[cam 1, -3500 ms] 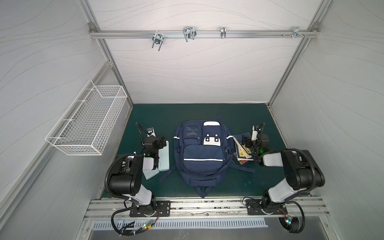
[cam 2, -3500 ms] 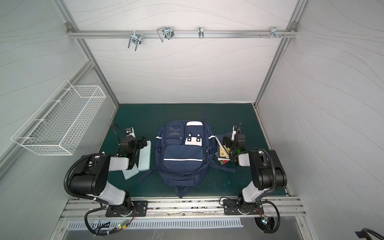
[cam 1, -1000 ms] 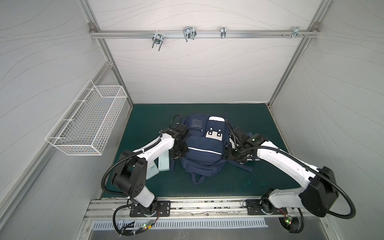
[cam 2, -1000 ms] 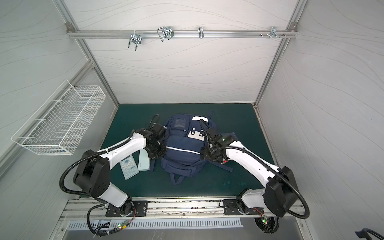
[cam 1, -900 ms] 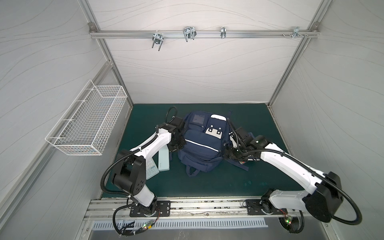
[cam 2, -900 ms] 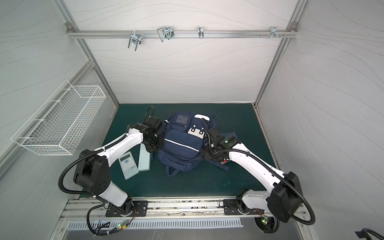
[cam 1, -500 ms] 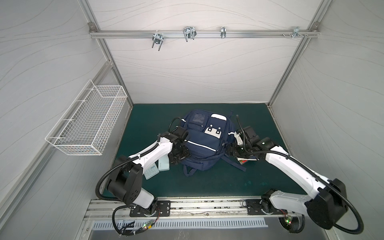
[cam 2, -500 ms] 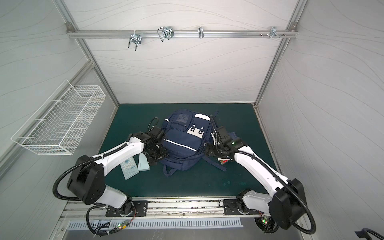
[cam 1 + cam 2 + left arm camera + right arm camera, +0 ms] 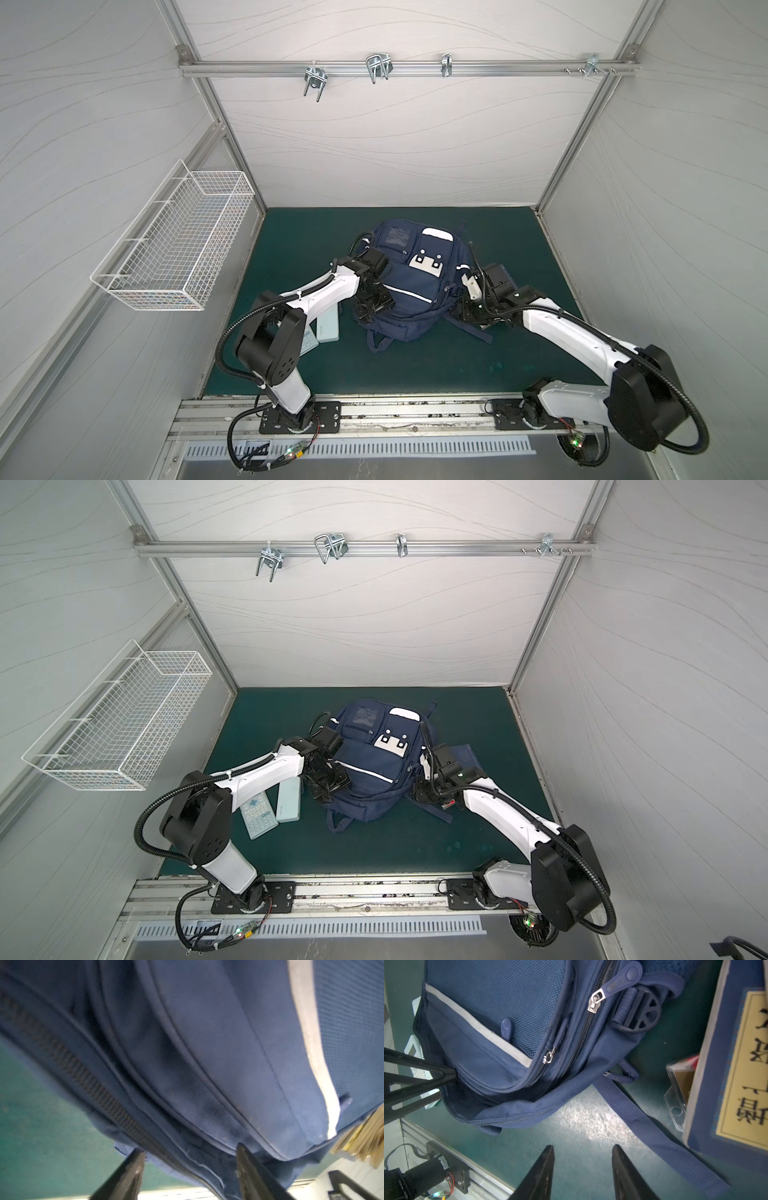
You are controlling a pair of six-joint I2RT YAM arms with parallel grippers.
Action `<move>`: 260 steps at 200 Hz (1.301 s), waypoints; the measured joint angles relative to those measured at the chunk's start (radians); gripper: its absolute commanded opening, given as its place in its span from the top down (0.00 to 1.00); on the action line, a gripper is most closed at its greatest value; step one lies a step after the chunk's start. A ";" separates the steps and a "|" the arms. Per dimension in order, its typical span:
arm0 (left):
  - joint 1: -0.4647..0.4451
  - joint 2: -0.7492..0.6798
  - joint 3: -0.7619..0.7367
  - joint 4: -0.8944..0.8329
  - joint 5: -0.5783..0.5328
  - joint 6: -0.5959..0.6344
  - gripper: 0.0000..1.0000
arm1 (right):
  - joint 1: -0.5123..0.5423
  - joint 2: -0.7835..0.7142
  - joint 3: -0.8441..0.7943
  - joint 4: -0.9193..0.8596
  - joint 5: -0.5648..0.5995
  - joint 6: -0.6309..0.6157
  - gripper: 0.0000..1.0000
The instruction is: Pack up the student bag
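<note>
The student bag (image 9: 409, 291) (image 9: 365, 773), navy with white stripes, lies face up and slightly turned on the green mat in both top views. My left gripper (image 9: 368, 316) (image 9: 324, 791) is at its near left corner. In the left wrist view this gripper (image 9: 187, 1148) is open, with the bag's zipped bottom edge (image 9: 128, 1118) between its fingers. My right gripper (image 9: 467, 316) (image 9: 419, 793) hangs beside the bag's right side. In the right wrist view it (image 9: 582, 1146) is open over bare mat with nothing between its fingers, and the bag (image 9: 483, 1022) is close ahead.
A blue book (image 9: 726, 1064) (image 9: 463, 754) lies over a clear plastic case (image 9: 679, 1088) right of the bag. A loose bag strap (image 9: 643, 1126) runs across the mat. A calculator (image 9: 259, 814) and a pale green case (image 9: 289, 802) lie to the left. A wire basket (image 9: 174, 245) hangs on the left wall.
Over the last second the bag shifted toward the back wall and turned a little. My left gripper opened and slid down to the bag's near left corner; the right gripper's jaws narrowed.
</note>
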State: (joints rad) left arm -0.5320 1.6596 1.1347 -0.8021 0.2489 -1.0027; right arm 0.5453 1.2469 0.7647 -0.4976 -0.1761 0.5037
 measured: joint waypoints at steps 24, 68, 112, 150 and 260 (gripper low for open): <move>0.002 0.027 0.002 -0.006 0.007 0.000 0.97 | -0.004 0.008 -0.020 0.035 -0.001 -0.005 0.55; 0.030 -0.001 0.076 -0.090 -0.014 0.023 1.00 | -0.045 0.024 -0.054 0.126 -0.065 -0.026 0.50; 0.055 -0.089 0.199 -0.164 -0.040 0.051 1.00 | -0.091 0.103 -0.085 0.277 -0.200 -0.050 0.57; 0.054 -0.104 0.210 -0.190 -0.041 0.057 1.00 | -0.092 0.151 -0.086 0.372 -0.294 -0.078 0.57; 0.063 -0.105 0.378 -0.306 -0.033 0.071 1.00 | -0.124 0.182 -0.116 0.528 -0.382 -0.112 0.48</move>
State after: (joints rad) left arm -0.4690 1.5543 1.5124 -1.1076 0.2161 -0.9314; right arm 0.4210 1.4292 0.6487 0.0299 -0.5583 0.3916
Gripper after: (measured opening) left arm 0.048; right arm 0.522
